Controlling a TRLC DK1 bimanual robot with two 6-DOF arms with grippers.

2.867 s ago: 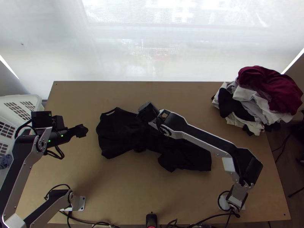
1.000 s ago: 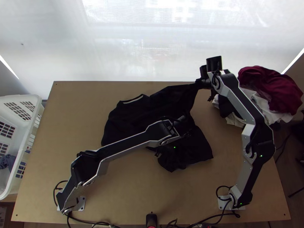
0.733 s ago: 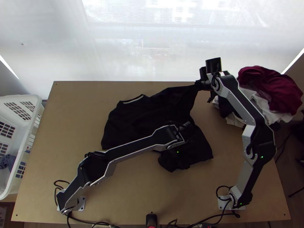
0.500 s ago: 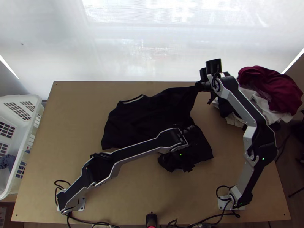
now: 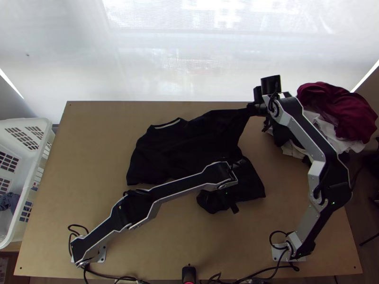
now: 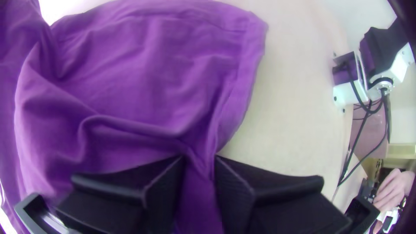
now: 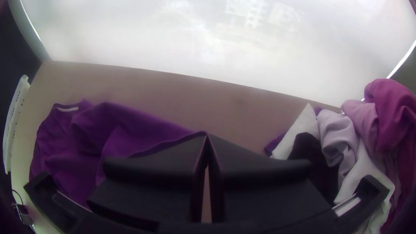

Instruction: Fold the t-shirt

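T-shirt is lying across the middle of the table, kinda lopsided, with its collar off toward the far left side. Left gripper is over the near right part, and its wrist view shows the fingers clamped on a pinched fold of the shirt. Right gripper is near the far edge, fingertips together on another bit, so the cloth pulls out to a point there. Laundry pile sits just beside that one, and there's a white basket way over left.
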